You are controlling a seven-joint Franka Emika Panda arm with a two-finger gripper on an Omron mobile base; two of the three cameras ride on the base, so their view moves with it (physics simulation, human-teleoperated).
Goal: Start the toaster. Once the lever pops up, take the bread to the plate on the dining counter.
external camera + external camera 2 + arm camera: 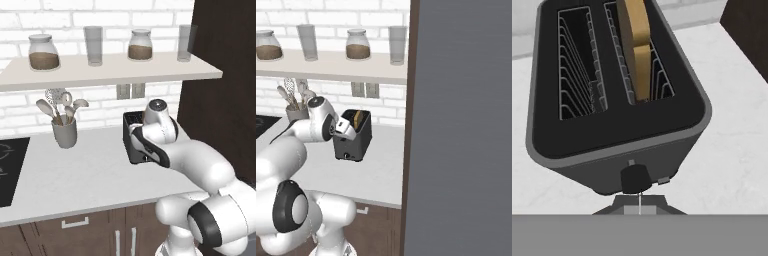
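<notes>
Tool [640, 209], shut, hangs over toaster [612, 100] on white counter [75, 175] below brick wall [30, 107].

My own arm covers much of the toaster [131, 131] ahead of my end effector; the bread [637, 45] runs past the hand view's top edge.

White brick wall [100, 107], pale shelf [100, 70], dark cabinet [220, 110]
</notes>
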